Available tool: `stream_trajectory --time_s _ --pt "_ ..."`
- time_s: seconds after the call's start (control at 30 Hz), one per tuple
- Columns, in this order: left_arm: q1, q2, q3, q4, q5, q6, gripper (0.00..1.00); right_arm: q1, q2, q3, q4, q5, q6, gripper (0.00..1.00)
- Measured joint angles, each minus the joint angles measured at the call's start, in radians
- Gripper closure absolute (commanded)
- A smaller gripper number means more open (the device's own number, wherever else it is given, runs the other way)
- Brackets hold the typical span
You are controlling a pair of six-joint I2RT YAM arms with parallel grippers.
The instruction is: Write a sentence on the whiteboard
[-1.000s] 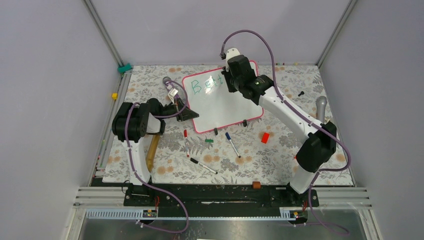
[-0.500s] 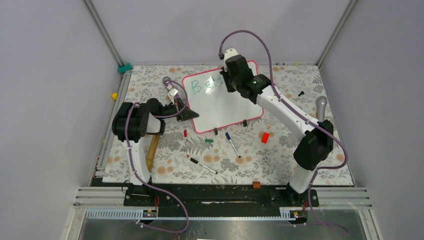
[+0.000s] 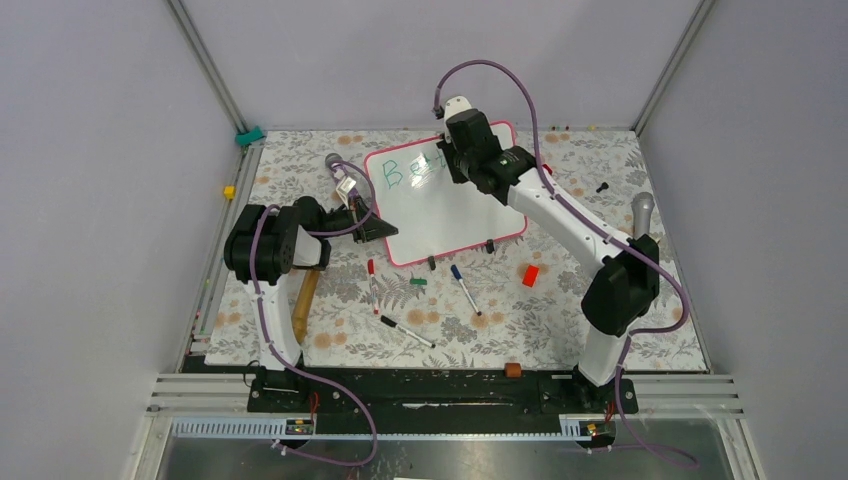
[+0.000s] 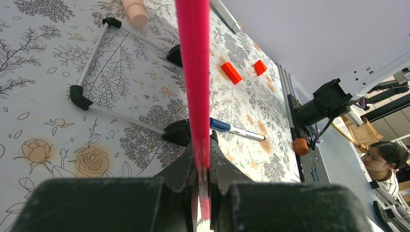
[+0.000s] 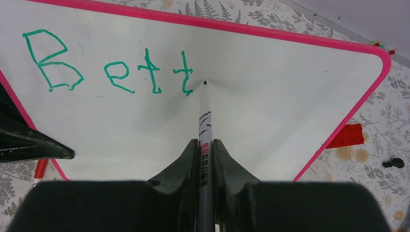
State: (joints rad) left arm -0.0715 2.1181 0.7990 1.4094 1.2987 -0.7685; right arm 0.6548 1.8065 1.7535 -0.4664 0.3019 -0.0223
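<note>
The whiteboard (image 3: 450, 215) with its pink-red frame stands tilted at the back of the floral table; it also shows in the right wrist view (image 5: 270, 96). Green letters "Bett" (image 5: 111, 70) are written along its top; the sentence shows only this far. My right gripper (image 5: 205, 150) is shut on a white marker (image 5: 205, 125), whose green tip rests on the board just right of the last "t". My left gripper (image 4: 203, 164) is shut on the board's pink frame edge (image 4: 196, 72) at its left side (image 3: 372, 225).
Loose markers lie in front of the board: a red one (image 3: 372, 282), a blue one (image 3: 464, 288), a black one (image 3: 407, 331). A green cap (image 3: 417, 283), a red block (image 3: 530, 275), a wooden handle (image 3: 305, 300) and an orange piece (image 3: 513, 369) lie nearby.
My right gripper has shifted a little left and farther back along the board's top with the marker. The left arm and board have not moved.
</note>
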Motion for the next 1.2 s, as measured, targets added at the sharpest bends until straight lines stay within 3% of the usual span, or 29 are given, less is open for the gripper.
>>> stream_trajectory --time_s 1.2 --pt "0.000 0.000 0.000 -0.001 -0.001 -0.007 1.00 0.005 0.045 0.050 -0.025 0.075 -0.023 1.00"
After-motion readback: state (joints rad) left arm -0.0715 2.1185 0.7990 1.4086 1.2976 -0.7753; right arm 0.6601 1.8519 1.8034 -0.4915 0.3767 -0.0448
